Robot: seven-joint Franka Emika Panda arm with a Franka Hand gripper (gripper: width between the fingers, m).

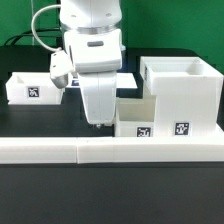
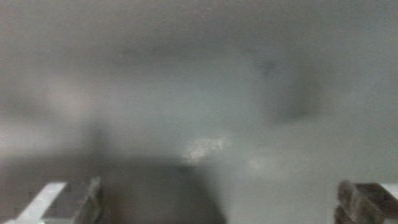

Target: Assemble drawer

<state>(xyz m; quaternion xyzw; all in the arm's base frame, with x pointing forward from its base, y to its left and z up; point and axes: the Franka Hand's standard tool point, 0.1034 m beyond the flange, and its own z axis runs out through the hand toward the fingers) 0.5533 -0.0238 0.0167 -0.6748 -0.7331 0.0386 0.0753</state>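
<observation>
The exterior view takes in the whole bench. The white two-finger gripper point(image 1: 97, 121) hangs pointing down over the black table point(image 1: 40, 125), in the middle of the scene. The drawer's tall boxy white plastic housing point(image 1: 185, 85) stands at the exterior view's right, open on top. A low white tagged tray point(image 1: 150, 122) sits against its near left side and carries one square black-and-white tag. The gripper is just beside that tray's left wall; whether they touch cannot be told. A second small white tray point(image 1: 28, 88) lies well apart at the far left. A long low white bar point(image 1: 110, 151) runs along the near edge. The wrist view gives only a blurred grey surface, but it alone shows the two fingertips point(image 2: 59, 200) spread wide with nothing gripped between them.
</observation>
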